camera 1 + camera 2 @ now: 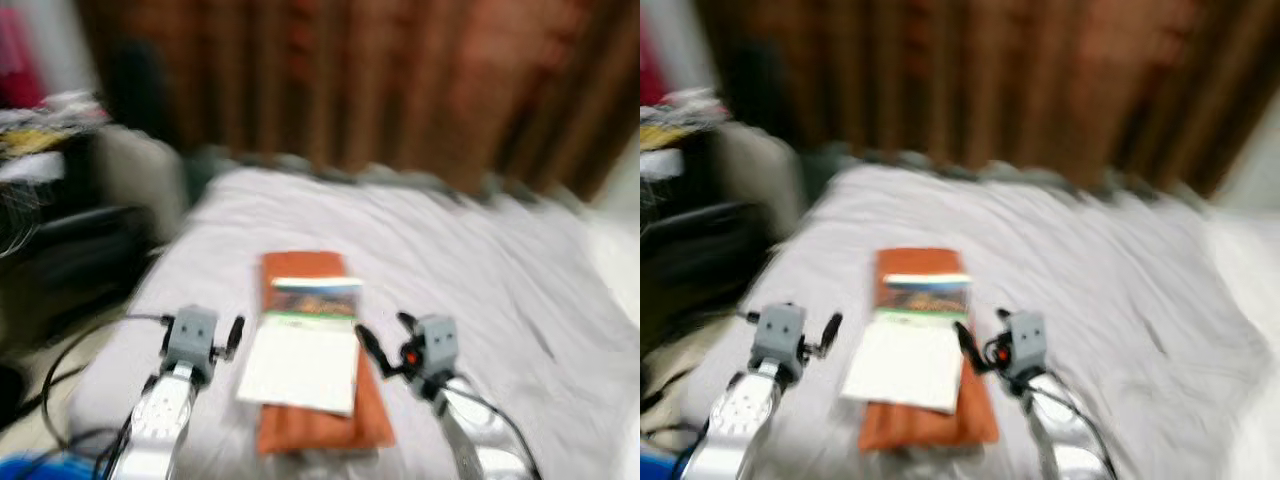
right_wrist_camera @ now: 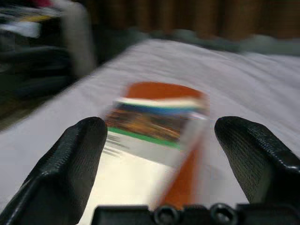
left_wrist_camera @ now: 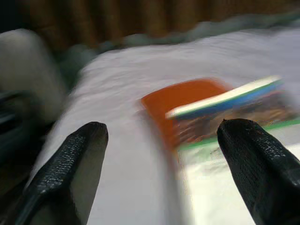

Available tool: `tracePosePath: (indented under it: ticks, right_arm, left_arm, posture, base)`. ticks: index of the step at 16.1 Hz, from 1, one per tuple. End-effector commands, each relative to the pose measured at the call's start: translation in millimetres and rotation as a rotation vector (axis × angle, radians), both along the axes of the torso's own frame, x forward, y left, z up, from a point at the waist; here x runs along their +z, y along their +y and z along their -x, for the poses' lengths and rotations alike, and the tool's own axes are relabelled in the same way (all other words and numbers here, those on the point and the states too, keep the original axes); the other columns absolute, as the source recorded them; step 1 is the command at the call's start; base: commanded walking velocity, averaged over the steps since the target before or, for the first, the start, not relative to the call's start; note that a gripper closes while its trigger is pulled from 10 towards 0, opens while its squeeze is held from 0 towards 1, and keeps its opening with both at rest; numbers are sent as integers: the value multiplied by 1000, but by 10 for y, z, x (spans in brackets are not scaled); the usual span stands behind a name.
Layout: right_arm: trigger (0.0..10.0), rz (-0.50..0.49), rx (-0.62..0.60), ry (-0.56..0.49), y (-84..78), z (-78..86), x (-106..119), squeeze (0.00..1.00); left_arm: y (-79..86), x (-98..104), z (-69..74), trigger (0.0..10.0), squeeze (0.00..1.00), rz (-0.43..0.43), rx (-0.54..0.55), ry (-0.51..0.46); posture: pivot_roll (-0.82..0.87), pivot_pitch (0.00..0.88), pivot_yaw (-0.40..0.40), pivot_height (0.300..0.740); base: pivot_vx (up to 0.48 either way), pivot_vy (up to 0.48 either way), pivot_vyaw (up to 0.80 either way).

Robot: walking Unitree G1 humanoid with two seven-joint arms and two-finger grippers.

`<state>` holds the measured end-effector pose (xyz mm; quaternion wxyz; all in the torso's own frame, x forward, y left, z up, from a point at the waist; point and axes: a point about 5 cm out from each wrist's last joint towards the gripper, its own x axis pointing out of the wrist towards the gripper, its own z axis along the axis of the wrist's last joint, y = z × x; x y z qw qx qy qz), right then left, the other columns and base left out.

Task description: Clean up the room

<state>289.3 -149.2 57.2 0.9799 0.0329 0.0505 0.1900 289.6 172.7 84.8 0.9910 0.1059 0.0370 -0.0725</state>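
Note:
A white book with a colourful top band (image 1: pixel 305 345) lies on an orange book or folder (image 1: pixel 318 420) in the middle of a bed with a pale lilac sheet (image 1: pixel 450 250). My left gripper (image 1: pixel 232 338) hovers just left of the books, open, fingers (image 3: pixel 70 164) wide apart with nothing between them. My right gripper (image 1: pixel 385 345) hovers just right of the books, open and empty, fingers (image 2: pixel 75 159) spread. The books also appear ahead of both wrists: white book (image 3: pixel 220 154), orange one (image 2: pixel 161 91). All views are blurred.
Brown-red curtains (image 1: pixel 380 80) hang behind the bed. To the left stand a dark cluttered shelf or desk (image 1: pixel 40 150) and a pale chair back (image 1: pixel 140 180). Black cables (image 1: pixel 70 350) trail on the floor at lower left. A white surface (image 1: pixel 620 260) borders the bed's right side.

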Motion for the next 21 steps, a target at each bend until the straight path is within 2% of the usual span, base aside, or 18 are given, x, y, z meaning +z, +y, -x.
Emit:
tracePosePath:
  ticks: [1, 3, 7, 11, 14, 21]
  right_arm:
    - [10000, -4, -11, 7, -35, 11, -13, 0]
    - [10000, -9, -1, 8, -4, 24, -21, 0]
    - [10000, -7, 3, 14, -6, 43, -34, 0]
    - [10000, -9, 13, 21, 4, 62, -45, 0]
    - [10000, -9, 12, 22, -8, 69, -45, 0]
    - [10000, -11, 19, 25, 1, 76, -46, 0]
  left_arm:
    - [-72, -23, 12, 10000, 0, -3, -33, 16]
    - [-84, -26, -11, 10000, 0, -33, -13, 16]
    - [-108, -31, -42, 10000, 0, -8, -2, 21]
    - [-64, -56, -78, 10000, 0, -5, 25, 42]
    - [-87, -51, -53, 10000, 0, 21, 10, 33]
    - [-213, -52, -67, 10000, 0, 41, -9, 38]
  posture:
    - [125, 0, -88, 740]
    - [119, 0, -84, 740]
    - [113, 0, -85, 740]
    - [110, 0, -86, 740]
    - [108, 0, -83, 740]
    - [100, 0, -82, 740]
  base:
    - [0, 476, -800]
    - [0, 0, 0]
    - [0, 0, 0]
    - [0, 0, 0]
    - [0, 0, 0]
    - [412, 244, 0]
